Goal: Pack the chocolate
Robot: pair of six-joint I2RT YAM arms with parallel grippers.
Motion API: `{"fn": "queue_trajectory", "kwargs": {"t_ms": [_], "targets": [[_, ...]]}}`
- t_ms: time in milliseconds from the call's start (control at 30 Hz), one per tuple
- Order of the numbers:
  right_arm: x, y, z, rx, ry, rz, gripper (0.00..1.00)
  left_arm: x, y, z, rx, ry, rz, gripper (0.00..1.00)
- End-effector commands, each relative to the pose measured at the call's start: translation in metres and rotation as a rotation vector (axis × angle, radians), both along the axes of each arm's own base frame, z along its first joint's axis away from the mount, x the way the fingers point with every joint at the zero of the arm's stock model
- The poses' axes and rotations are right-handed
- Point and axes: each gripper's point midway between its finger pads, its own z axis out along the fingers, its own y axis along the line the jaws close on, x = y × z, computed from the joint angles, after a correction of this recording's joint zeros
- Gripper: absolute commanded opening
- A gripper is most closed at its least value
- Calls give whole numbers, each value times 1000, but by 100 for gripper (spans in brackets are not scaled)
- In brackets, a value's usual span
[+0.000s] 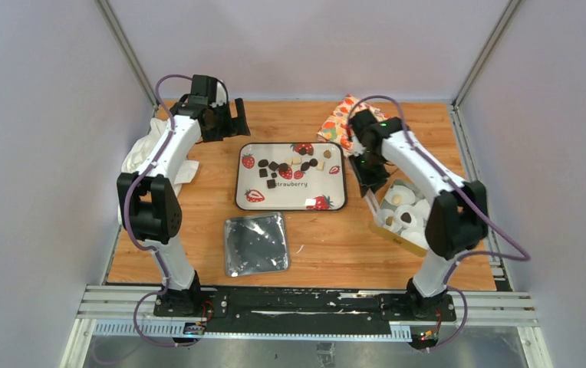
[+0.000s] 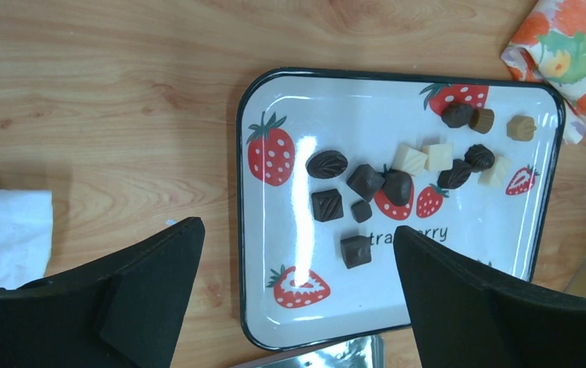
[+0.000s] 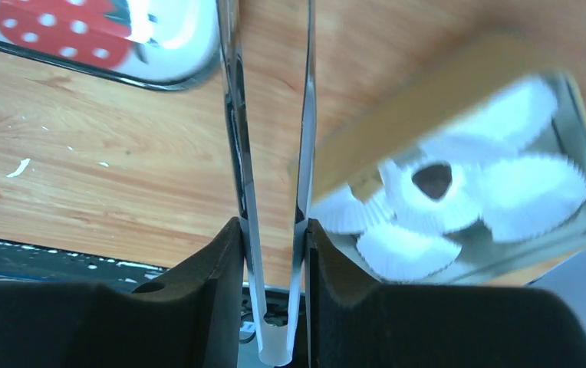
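The chocolate point(image 1: 286, 167), several dark brown pieces and a few tan and cream ones, lies loose on the strawberry-print tray point(image 1: 290, 207). In the left wrist view the pieces point(image 2: 397, 180) are spread over the middle and right of the tray point(image 2: 271, 307). My left gripper point(image 1: 225, 123) hangs open and empty above the tray's left end point(image 2: 297, 230). My right gripper point(image 1: 368, 172) is shut on metal tongs point(image 3: 238, 153) beside a gold box point(image 1: 397, 234) of white paper cups. One cup holds a dark piece point(image 3: 432, 180).
A silver tin lid point(image 1: 255, 243) lies in front of the tray. A white cloth point(image 1: 140, 157) lies at the left, and a floral cloth point(image 1: 340, 123) at the back right. The tray's corner shows in the right wrist view point(image 3: 159, 69).
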Motion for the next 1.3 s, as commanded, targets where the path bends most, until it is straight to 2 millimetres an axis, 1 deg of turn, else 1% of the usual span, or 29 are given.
{"fn": "queue_trajectory", "kwargs": {"t_ms": [0,133,200,300,367,467,567,667,733,833,967,1067,1167,1233,1267], "targets": [[-34,-50,9,72,28,-255,0,6,5,6,8,-8,9,100],[-73,-98,3,84,28,-550,0,6,3,5,-6,-2,4,100],[-94,-115,0,105,18,-698,0,5,2,2,-8,4,2,100],[-109,-138,-7,120,-6,-869,0,6,-1,1,-20,6,-10,100],[-115,-145,-14,137,1,-931,0,7,-4,-1,-33,9,-20,100],[-116,-152,-21,152,31,-956,0,9,-6,0,-46,9,-23,100],[-108,-155,-23,154,40,-941,0,10,-8,1,-56,8,-27,100],[-102,-157,-27,153,53,-930,0,8,-8,2,-54,7,-27,100],[-97,-159,-31,157,50,-924,2,7,-7,1,-48,8,-27,100],[-94,-162,-36,154,66,-923,3,5,-4,0,-36,11,-22,100],[-90,-169,-37,140,54,-931,4,2,-3,-2,-31,16,-21,100],[-90,-171,-40,139,66,-929,10,0,-2,-4,-27,19,-19,100],[-93,-171,-43,139,74,-931,22,-1,-2,-5,-26,21,-20,100],[-95,-171,-45,138,81,-932,29,-2,-2,-5,-26,24,-19,100],[-95,-171,-46,138,83,-931,30,-2,-2,-6,-26,24,-19,100]]}}
